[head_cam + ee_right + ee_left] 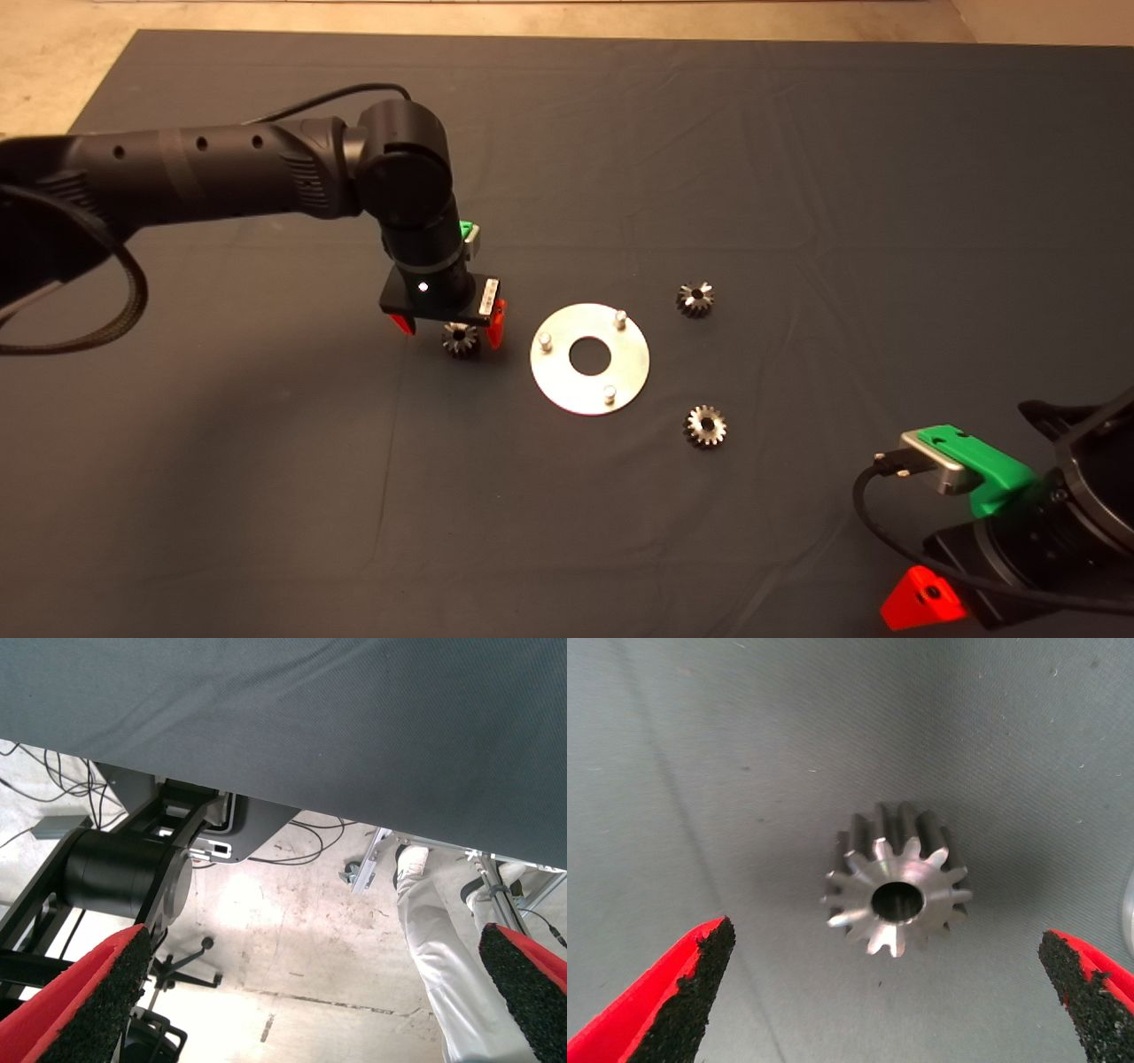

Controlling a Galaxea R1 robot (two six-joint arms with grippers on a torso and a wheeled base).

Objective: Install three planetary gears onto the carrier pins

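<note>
Three small dark-steel toothed gears are lying on the dark mat (797,177) around the flat round silver plate (589,385), which is carrying three short silvery pins, all bare. The left gripper (450,326) is hovering spread wide over the gear (461,339) left of the plate, bore facing upward. The right gripper (921,602) is waiting, fingers apart, at the lower right edge.

left gripper (450,330) points straight down, fingers spread wide; right gripper (921,602) parked low, fingers apart
</note>
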